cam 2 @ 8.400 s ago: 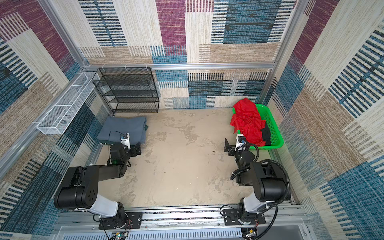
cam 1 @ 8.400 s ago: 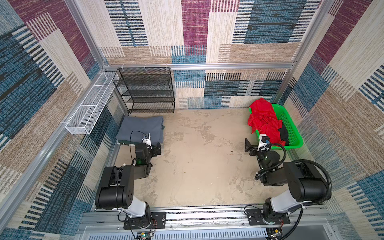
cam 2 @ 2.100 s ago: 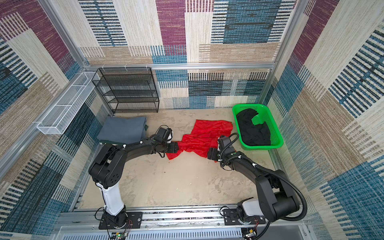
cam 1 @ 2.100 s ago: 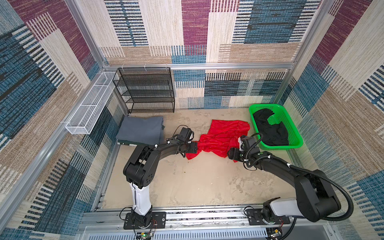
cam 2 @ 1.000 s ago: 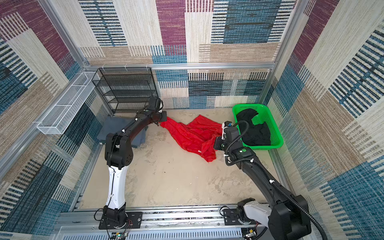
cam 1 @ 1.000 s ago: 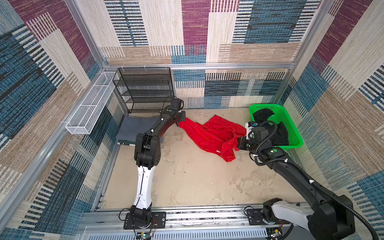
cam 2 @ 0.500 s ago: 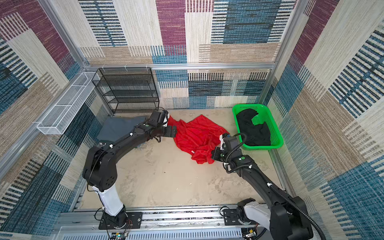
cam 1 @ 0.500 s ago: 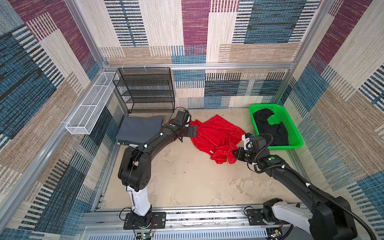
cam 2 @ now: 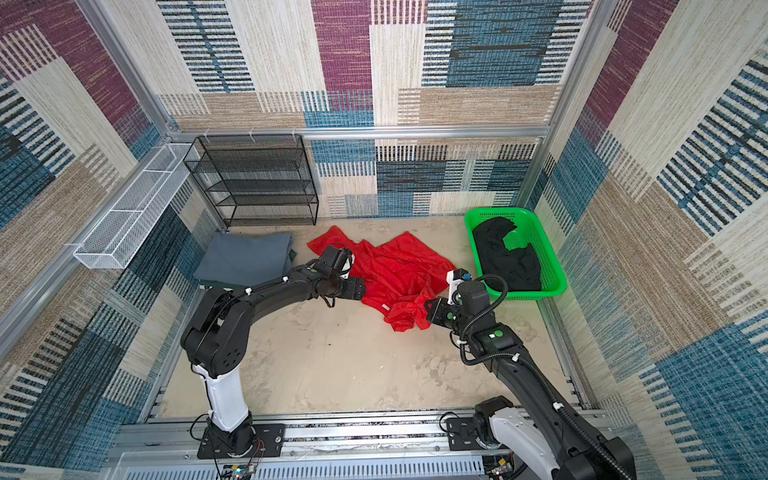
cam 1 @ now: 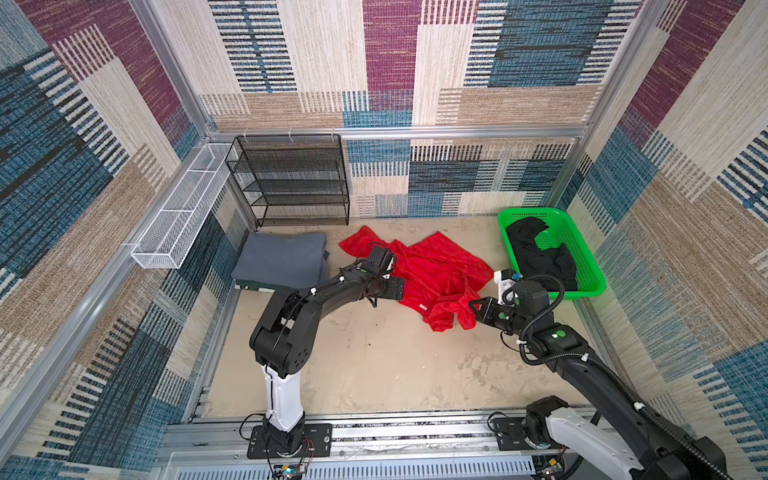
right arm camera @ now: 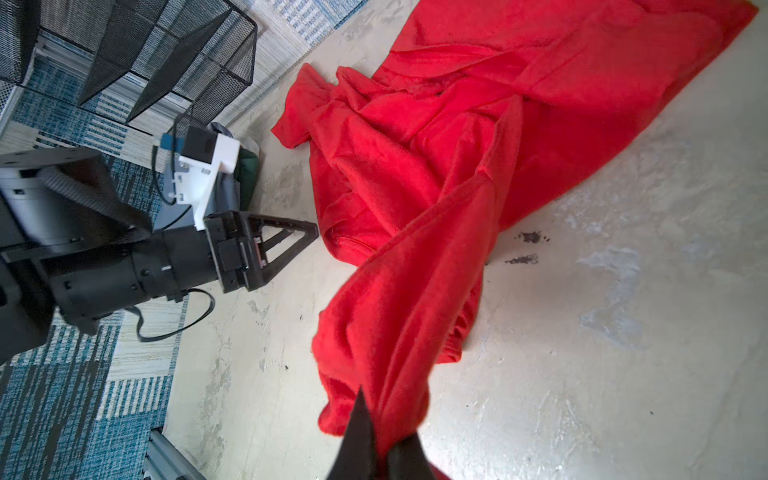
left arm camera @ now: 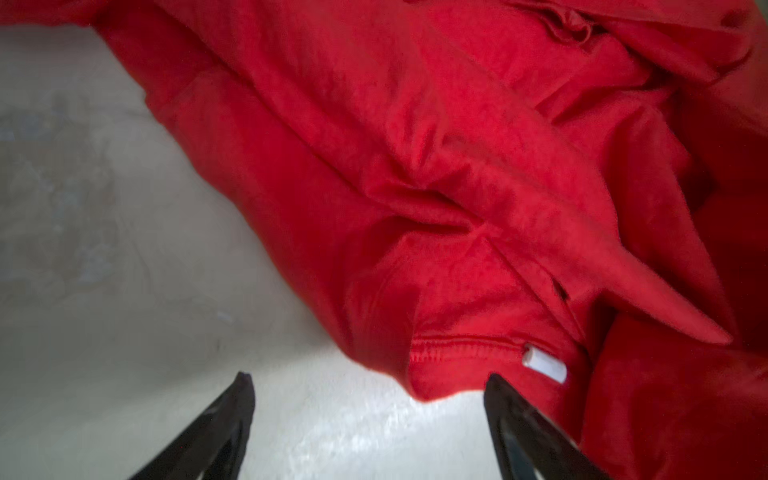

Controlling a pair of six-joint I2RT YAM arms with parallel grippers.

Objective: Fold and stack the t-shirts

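So the red t-shirt [cam 1: 436, 270] [cam 2: 399, 266] is out on the tabletop [cam 1: 374, 365], roughly in the middle towards the far side. It's spread out but really rumpled, with one bunched-up end trailing towards the near right.

The right claw [cam 1: 476, 307] [cam 2: 428, 311] has that bunched end. In the right wrist view its jaws are pinched together on a fold of red cloth [right arm camera: 436, 166], and the fabric runs from the claw [right arm camera: 380, 436] back to the rest of the shirt.

The left claw [cam 1: 392, 286] [cam 2: 355, 287] is over at the left edge of the red shirt. In the left wrist view its jaws stand well apart with nothing between them [left arm camera: 370, 382]. The two tips are just short of a stitched hem of the shirt [left arm camera: 415, 166] with a little white tag [left arm camera: 544, 365] on it. One finger overlaps the cloth in that view, but I can't tell if it's actually touching.

The grey t-shirt [cam 1: 280, 259] [cam 2: 245, 257] sits folded flat at the far left, just in front of the black mesh rack [cam 1: 291, 183]. The black t-shirt [cam 1: 540, 253] [cam 2: 507, 253] is crumpled inside the green basket [cam 1: 582, 293] on the far right, well apart from the grey one. There's also a white wire basket [cam 1: 183, 216] hung on the left wall.
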